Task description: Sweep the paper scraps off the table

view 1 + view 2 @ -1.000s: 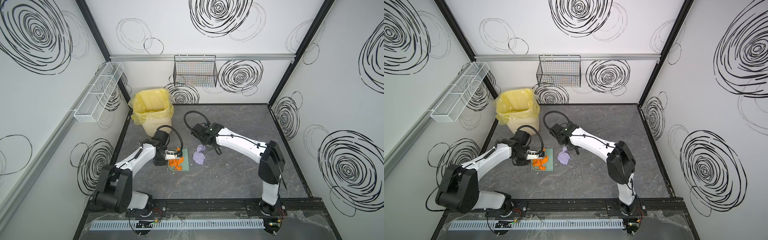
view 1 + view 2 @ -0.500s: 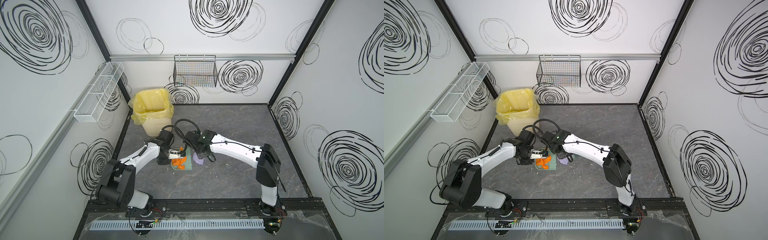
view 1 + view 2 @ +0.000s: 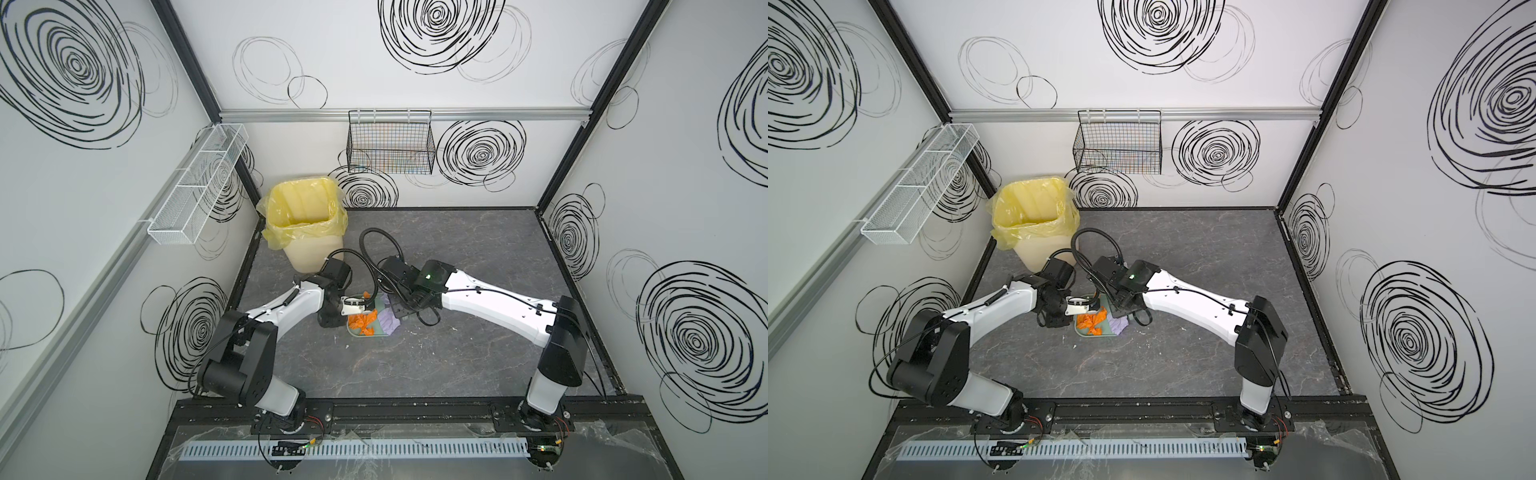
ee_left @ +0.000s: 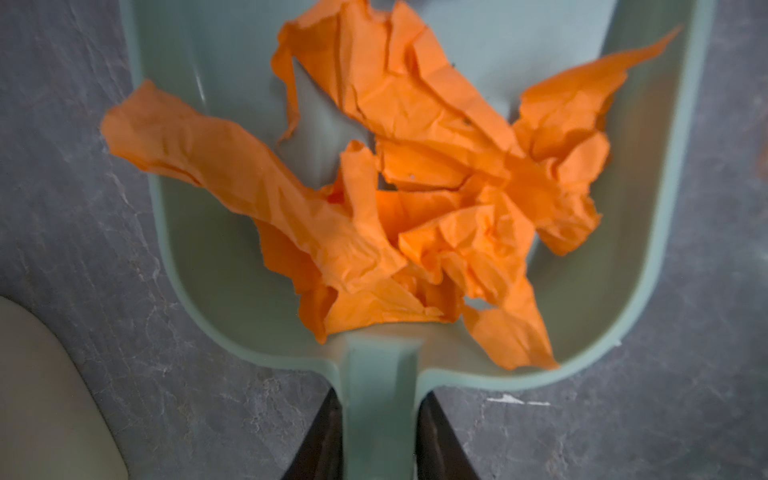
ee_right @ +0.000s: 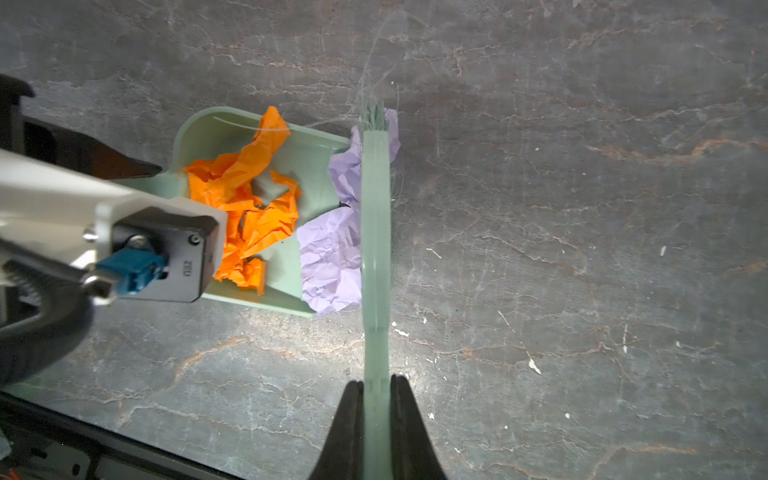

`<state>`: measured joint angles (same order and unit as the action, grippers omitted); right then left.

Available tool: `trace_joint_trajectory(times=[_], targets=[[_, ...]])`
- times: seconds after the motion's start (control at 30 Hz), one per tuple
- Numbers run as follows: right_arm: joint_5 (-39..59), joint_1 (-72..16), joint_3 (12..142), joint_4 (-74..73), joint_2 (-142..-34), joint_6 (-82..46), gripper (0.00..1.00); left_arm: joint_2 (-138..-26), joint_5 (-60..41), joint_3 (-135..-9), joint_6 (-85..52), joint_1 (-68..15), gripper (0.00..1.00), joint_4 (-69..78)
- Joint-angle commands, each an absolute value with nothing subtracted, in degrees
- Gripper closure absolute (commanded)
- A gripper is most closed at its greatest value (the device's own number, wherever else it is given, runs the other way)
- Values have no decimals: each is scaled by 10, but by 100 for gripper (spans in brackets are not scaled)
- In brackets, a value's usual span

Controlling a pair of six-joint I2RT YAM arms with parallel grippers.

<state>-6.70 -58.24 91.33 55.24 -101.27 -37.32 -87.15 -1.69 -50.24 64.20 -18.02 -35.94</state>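
The right pincer (image 5: 377, 401) is clamped narrow on the handle of the mint brush (image 5: 376, 216), whose long axis runs straight out ahead of it, parallel to the open lip of the dustpan (image 5: 195, 124). The lavender wads (image 5: 332, 249) lie ahead of this pincer, just on the pan side of the brush, touching its head along most of its length. They sit across the lip, partly on the pan floor, and the nearer wad overhangs the pan's near corner.

The coming stroke, as I judge it, is a short sideways push across the brush's axis, toward the left pincer (image 4: 379, 419). That one is closed on the pan's handle, with the pan stretching away ahead of it, mouth toward the brush. The orange scraps (image 4: 415, 187) are heaped directly before it, deep in the pan, with some bare pan floor between them and the lavender. The right arm is the nearer to the lavender; the left only steadies. The overhanging wad could slip round the corner.

The table (image 5: 582, 208) is flat, dark and veined, flecked with white crumbs (image 5: 534, 366) on the brush's far side. In a top view the bin (image 3: 309, 253) stands beyond the left arm, and the walls are well apart from the work
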Motion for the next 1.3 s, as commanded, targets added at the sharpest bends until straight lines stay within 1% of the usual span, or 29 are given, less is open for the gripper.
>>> trace_joint_trajectory(times=[0.0,0.3,0.6,0.77,0.87,1.07,1.17,1.27], targets=[[-48,-589,904,529,-989,-373,100,-885,-23,-522,626,-187,100,-348],[-37,-594,890,509,-950,-378,100,-906,-42,-538,619,-186,100,-351],[-87,-578,874,520,-884,-398,100,-918,-48,-546,613,-187,100,-354],[-106,-556,812,459,-831,-374,100,-922,-44,-559,616,-186,100,-367],[-115,-524,775,423,-809,-358,100,-924,-43,-568,616,-185,100,-375],[-137,-461,789,418,-853,-310,100,-929,-41,-575,617,-183,100,-380],[-145,-452,795,401,-883,-295,100,-930,-40,-575,616,-182,100,-380],[-149,-451,811,416,-923,-294,100,-932,-40,-575,615,-181,100,-381]])
